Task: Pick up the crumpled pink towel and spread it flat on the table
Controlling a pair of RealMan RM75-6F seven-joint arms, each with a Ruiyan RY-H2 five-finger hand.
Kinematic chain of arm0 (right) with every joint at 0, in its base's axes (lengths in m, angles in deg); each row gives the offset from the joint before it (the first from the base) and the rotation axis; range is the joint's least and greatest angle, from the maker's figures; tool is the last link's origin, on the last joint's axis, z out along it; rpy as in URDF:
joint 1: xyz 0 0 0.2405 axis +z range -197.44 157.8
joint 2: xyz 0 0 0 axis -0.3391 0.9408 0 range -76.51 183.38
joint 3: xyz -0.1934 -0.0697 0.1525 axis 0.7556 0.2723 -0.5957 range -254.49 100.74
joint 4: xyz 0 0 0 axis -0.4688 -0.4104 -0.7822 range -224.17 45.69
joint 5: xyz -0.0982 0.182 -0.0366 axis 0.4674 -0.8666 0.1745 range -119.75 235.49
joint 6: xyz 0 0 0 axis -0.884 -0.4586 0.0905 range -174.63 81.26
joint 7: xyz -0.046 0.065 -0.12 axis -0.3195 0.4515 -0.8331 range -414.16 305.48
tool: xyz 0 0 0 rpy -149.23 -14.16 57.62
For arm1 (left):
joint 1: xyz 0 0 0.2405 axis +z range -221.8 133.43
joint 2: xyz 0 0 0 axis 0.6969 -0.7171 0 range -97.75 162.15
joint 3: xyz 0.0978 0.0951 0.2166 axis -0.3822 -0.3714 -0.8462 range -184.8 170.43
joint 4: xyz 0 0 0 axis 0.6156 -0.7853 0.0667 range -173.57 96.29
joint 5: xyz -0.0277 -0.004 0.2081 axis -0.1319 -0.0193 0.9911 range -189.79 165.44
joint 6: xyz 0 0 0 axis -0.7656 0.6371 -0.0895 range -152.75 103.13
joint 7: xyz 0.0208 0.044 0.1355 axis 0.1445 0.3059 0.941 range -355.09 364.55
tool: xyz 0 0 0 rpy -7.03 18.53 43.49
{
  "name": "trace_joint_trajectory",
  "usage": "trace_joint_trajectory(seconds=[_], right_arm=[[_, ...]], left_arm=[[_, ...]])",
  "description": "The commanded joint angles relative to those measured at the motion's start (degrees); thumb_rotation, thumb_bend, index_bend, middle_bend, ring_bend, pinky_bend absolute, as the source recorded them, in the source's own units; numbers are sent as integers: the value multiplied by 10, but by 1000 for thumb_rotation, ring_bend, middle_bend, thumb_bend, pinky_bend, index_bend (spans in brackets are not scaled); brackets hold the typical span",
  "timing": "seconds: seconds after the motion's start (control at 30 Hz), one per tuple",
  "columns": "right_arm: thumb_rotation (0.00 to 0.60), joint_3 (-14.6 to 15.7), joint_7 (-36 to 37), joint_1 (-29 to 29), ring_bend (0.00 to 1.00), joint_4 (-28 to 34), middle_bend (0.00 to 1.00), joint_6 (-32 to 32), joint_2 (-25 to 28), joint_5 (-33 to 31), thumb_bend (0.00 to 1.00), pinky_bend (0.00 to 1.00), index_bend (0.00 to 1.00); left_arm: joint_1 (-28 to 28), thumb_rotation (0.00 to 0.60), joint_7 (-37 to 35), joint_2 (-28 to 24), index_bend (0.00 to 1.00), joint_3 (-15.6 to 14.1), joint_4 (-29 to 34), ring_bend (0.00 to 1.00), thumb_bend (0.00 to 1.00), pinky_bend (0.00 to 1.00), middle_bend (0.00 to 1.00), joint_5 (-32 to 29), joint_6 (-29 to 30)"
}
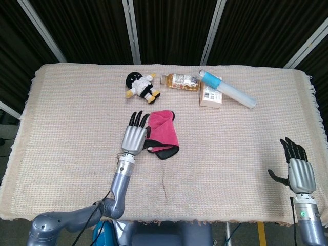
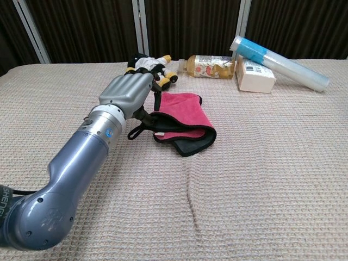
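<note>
The pink towel [image 1: 164, 130] with a black trim lies folded and bunched near the middle of the table [image 1: 72, 113]; the chest view shows the towel [image 2: 185, 114] too. My left hand [image 1: 135, 136] hovers just left of it, fingers stretched out and apart, holding its left edge. In the chest view this left hand [image 2: 126, 92] has its thumb down by the towel's black left edge. My right hand [image 1: 297, 171] is at the table's near right corner, far from the towel, fingers spread and empty; the chest view does not show it.
Along the far side lie a plush doll [image 1: 141, 86], a bottle [image 1: 180, 81] on its side, a small box [image 1: 211, 96] and a clear tube with a blue end [image 1: 228, 88]. A crease in the table cover [image 1: 164, 184] runs in front of the towel.
</note>
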Motion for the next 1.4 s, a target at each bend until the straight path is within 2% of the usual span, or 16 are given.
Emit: trace_joint_trajectory(seconds=[0.03, 0.27, 0.43, 0.67, 0.87, 1.0, 1.13, 1.3, 1.4], right_arm=[[600, 1, -2, 0, 0, 0, 0, 0, 0, 1, 234, 0, 0], [600, 2, -4, 0, 0, 1, 0, 0, -1, 1, 234, 0, 0], [600, 2, -6, 2, 0, 2, 0, 2, -2, 2, 233, 0, 0], [600, -11, 1, 14, 0, 17, 0, 11, 1, -3, 235, 0, 0], [600, -28, 1, 36, 0, 46, 0, 35, 9, -14, 235, 0, 0], [600, -41, -5, 52, 0, 75, 0, 50, 19, -22, 234, 0, 0], [600, -62, -13, 70, 0, 120, 0, 70, 32, -45, 234, 0, 0], [600, -80, -9, 89, 0, 174, 0, 100, 45, -77, 235, 0, 18], [600, -85, -7, 99, 0, 206, 0, 120, 52, -96, 234, 0, 73]], left_arm=[[4, 600, -1, -8, 642, -3, 5, 0, 543, 0, 132, 2, 1], [6, 600, -2, -40, 639, -8, 34, 0, 556, 0, 132, 24, 16], [-8, 600, 18, -91, 638, 8, 96, 0, 558, 0, 134, 45, 26], [-59, 600, 82, -176, 628, 67, 199, 0, 555, 0, 142, 42, -13], [-128, 600, 158, -204, 630, 142, 261, 0, 554, 0, 154, -25, -60], [-181, 600, 209, -196, 631, 176, 262, 0, 554, 0, 157, -77, -80], [-246, 600, 253, -172, 632, 204, 232, 0, 555, 0, 163, -136, -87], [-309, 600, 267, -140, 634, 215, 167, 0, 554, 0, 170, -180, -92], [-336, 600, 255, -123, 635, 218, 129, 0, 555, 0, 171, -196, -95]])
